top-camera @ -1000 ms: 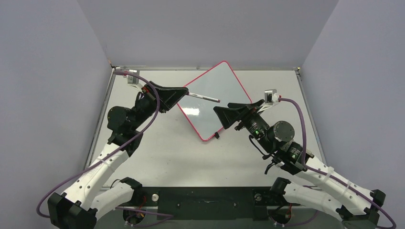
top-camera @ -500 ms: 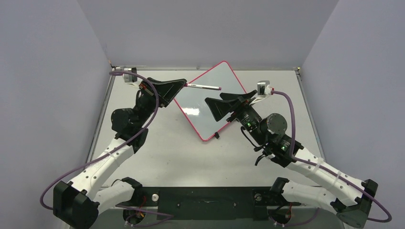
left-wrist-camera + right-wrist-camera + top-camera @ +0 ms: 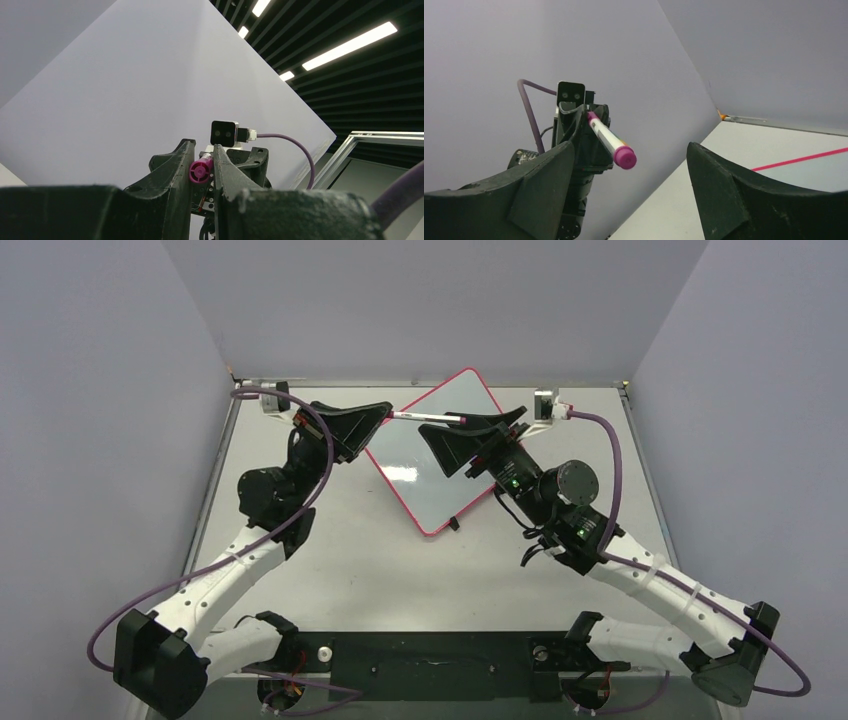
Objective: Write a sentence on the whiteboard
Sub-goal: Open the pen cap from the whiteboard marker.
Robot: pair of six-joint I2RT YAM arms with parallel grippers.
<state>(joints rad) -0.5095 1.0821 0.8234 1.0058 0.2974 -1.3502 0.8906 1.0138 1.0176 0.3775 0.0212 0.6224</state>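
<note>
Evidently for uncapping, the marker [image 3: 428,418] is held level, clenched in the left pincer [image 3: 383,416] above the far corner of the blank whiteboard [image 3: 430,490] lying on the bench [image 3: 350,550], its rear end presented between the spread, empty jaws of the right pincer [image 3: 630,147].

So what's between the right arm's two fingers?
A pen: its pink end pokes into the gap between the open right fingers, while the left fingers hold its other end. The right wrist view shows it.
</note>
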